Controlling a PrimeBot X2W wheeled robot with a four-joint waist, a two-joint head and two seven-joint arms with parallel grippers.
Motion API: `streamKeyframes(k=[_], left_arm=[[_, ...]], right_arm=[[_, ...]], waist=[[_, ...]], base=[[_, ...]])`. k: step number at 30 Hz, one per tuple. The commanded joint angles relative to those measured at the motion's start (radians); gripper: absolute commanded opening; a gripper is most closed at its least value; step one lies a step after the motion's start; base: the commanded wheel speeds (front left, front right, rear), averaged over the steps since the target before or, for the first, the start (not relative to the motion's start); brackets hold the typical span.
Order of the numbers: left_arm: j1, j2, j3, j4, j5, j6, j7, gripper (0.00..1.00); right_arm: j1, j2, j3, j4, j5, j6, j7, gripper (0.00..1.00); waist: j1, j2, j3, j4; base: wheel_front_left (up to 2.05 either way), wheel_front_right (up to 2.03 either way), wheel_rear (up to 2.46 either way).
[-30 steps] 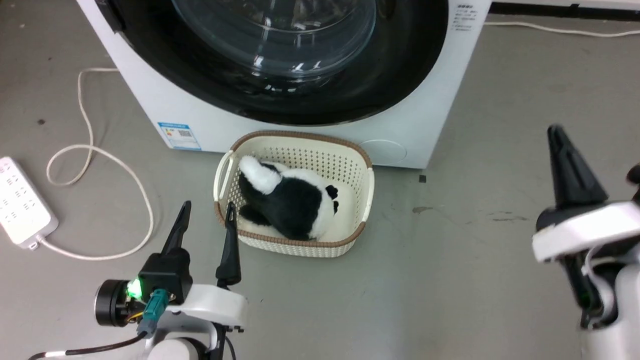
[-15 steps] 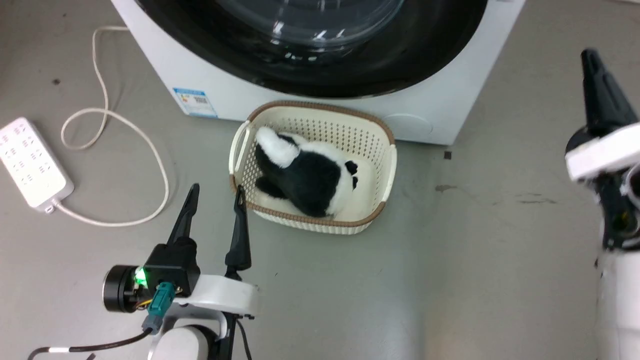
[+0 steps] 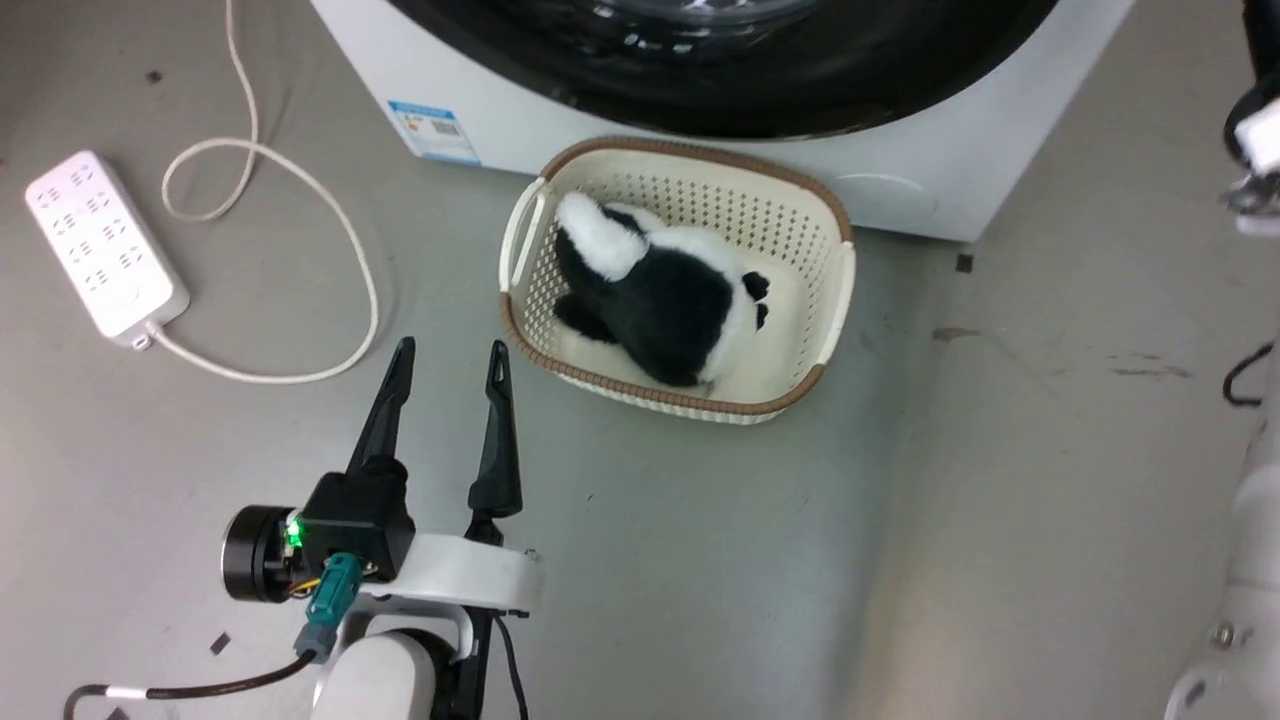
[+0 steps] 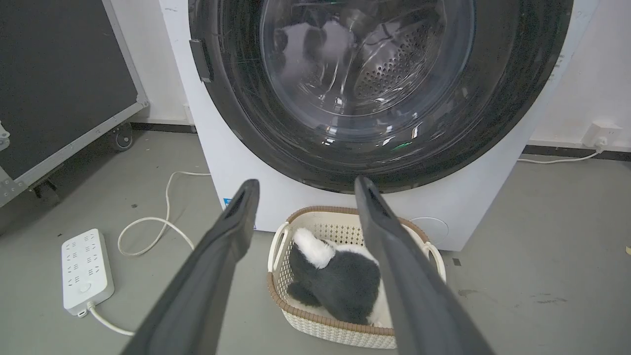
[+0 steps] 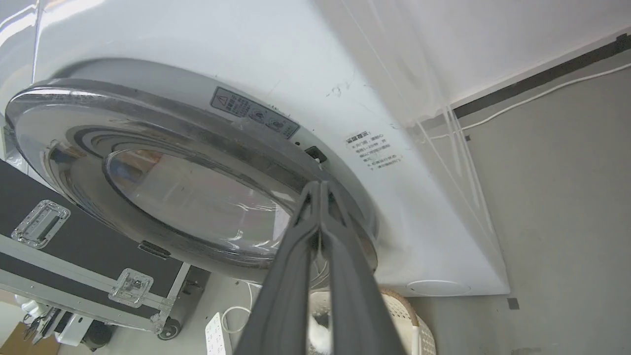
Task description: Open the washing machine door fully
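Black-rimmed washing machine door [image 4: 246,123] looks ajar; right gripper [image 5: 320,184], fingers pressed together and empty, points at its edge, needing to hook and pull. Left gripper [image 3: 451,344] gapes, empty.

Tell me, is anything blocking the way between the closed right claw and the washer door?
Nothing visible. The right gripper, shut, points straight at the rim of the door with no object between. The basket sits lower, on the floor.

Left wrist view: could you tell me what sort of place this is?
Probably a lab or workshop, not a home: the washing machine stands on plain grey floor beside a wheeled black flight case, a power strip lying loose.
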Motion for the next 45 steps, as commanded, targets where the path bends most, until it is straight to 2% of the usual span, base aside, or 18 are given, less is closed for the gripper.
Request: streamKeyframes(k=[1, 19, 31, 40, 45], left_arm=[[-0.017, 0.001, -0.01, -0.007, -0.006, 0.009, -0.012, 1.0], [-0.061, 0.001, -0.074, -0.017, -0.04, 0.048, -0.05, 1.0], [-0.102, 0.001, -0.108, -0.024, -0.063, 0.073, -0.073, 1.0], [-0.112, 0.001, -0.118, -0.015, -0.073, 0.093, -0.091, 1.0], [-0.091, 0.001, -0.104, 0.0, -0.063, 0.089, -0.092, 1.0]], right_arm=[[-0.053, 0.002, -0.022, 0.03, 0.013, 0.0, 0.025, 0.0], [-0.447, -0.015, -0.372, 0.344, -0.047, -0.001, 0.283, 0.0], [-0.634, -0.012, -0.543, 0.42, -0.119, -0.001, 0.408, 0.0], [-0.628, -0.003, -0.633, 0.441, -0.156, -0.001, 0.543, 0.0], [-0.502, 0.007, -0.614, 0.403, -0.139, -0.001, 0.585, 0.0]], waist=[[-0.0001, 0.0, 0.014, 0.012], [-0.0001, 0.0, 0.118, 0.09], [-0.0001, 0.0, 0.18, 0.129], [-0.0001, 0.0, 0.159, 0.139], [-0.0001, 0.0, 0.084, 0.12]], base=[[0.0, 0.0, 0.0], [0.0, 0.0, 0.0], [0.0, 0.0, 0.0], [0.0, 0.0, 0.0], [0.0, 0.0, 0.0]])
